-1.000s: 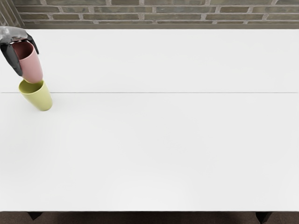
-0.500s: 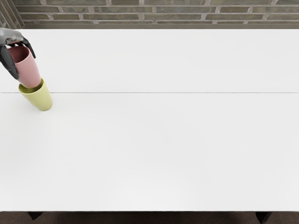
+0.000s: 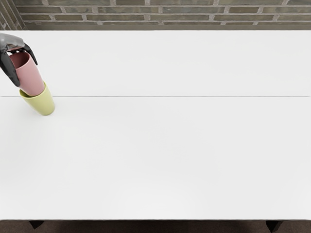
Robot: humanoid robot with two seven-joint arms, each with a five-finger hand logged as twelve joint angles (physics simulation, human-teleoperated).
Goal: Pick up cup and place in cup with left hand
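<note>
One white table (image 3: 170, 155) fronts a brick wall (image 3: 187, 17).

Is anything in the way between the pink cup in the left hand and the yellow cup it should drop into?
Nothing visible. The left hand grips the pink cup, whose base is at the yellow cup's mouth; how deep it sits, I can't tell.

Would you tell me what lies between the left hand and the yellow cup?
In the head view, the pink cup lies there: the left hand holds its upper part, its lower end at the mouth of the yellow cup.
</note>
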